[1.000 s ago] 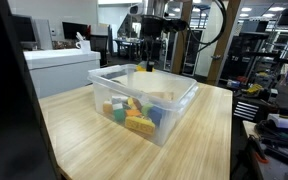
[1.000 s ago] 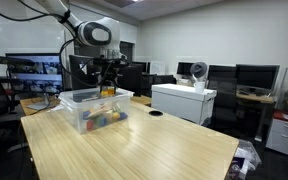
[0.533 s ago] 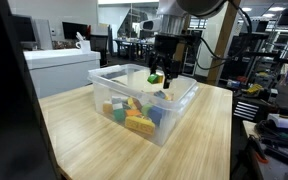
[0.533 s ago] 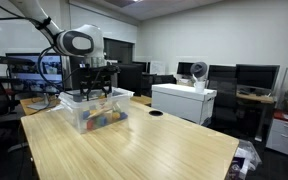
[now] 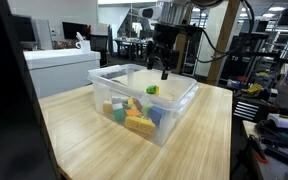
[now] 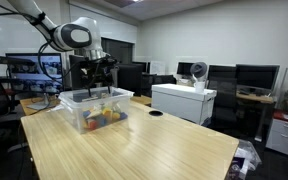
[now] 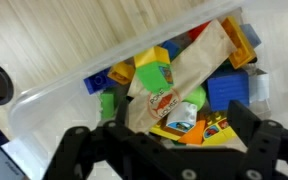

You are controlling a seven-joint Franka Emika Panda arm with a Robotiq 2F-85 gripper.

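Wooden table (image 5: 74, 140); clear bin (image 5: 180, 108) of blocks (image 5: 134, 118) (end effector (image 5: 157, 68) above, jaws apart)

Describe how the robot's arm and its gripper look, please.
The arm is white, built of rounded, tube-like segments, with a grey round cap on the big joint near the wrist. The gripper is black and boxy, and its two jaws are black, linked bars. No markings are readable at this size.

In an exterior view a light wooden table (image 5: 84, 135) filled the near ground, a white cabinet (image 5: 59, 70) stood far left and black shelving (image 5: 246, 55) far right.
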